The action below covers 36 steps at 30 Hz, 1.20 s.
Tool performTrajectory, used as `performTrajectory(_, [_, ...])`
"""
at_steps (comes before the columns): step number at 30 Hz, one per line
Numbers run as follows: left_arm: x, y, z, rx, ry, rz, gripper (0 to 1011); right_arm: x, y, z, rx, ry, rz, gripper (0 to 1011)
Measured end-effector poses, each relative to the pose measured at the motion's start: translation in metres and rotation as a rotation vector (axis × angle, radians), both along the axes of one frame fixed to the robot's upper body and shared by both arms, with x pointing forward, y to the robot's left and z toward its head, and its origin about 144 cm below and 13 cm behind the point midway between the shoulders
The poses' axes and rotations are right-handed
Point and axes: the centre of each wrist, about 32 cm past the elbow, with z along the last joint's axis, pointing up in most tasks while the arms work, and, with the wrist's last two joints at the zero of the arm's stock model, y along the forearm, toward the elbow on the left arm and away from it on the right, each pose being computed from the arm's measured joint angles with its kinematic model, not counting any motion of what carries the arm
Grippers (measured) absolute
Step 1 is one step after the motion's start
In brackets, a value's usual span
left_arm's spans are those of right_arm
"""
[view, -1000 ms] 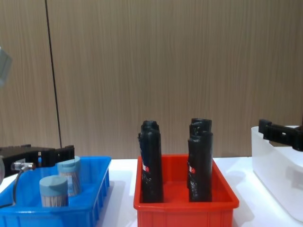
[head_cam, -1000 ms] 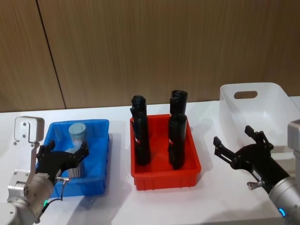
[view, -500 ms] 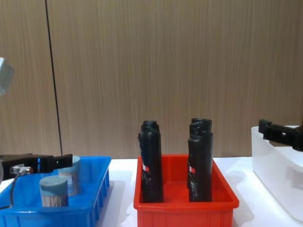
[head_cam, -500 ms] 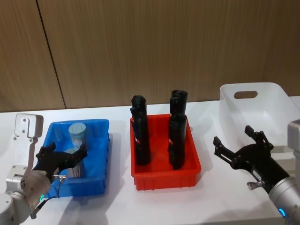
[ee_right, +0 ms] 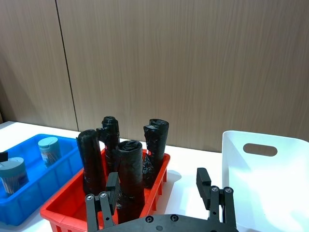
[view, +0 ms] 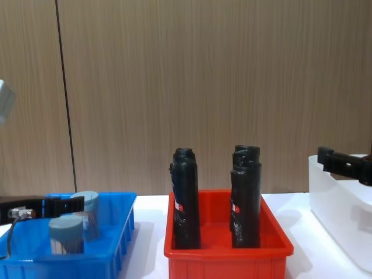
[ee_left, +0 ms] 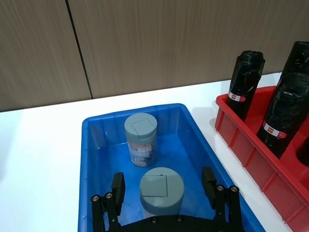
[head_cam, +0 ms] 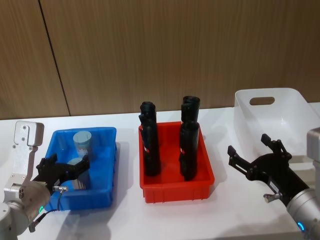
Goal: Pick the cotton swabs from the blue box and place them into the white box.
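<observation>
Now lower, the left gripper [head_cam: 64, 167] straddles the nearer cotton swabs [ee_left: 161, 185] unclenched; right gripper [head_cam: 247, 145] hovers spread.

Glossy moulded plastic: blue box [ee_left: 135, 109], red bin [head_cam: 175, 191]. Translucent plastic: white box [head_cam: 287, 107]. Clear plastic, matt lids: cotton swabs [ee_left: 142, 145]. Crinkled shiny film on black cylinders [head_cam: 150, 145]. Smooth white bench [head_cam: 225, 210]; matt wood-grain wall [head_cam: 150, 50].
</observation>
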Motion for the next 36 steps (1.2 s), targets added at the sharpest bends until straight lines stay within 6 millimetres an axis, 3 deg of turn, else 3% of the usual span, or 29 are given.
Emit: performTrajectory(36, [0.031, 0.011, -0.016, -0.027, 0.059, -0.062, 1004, 0.0, 0.0, 0.0, 0.0, 0.0, 0.0, 1002])
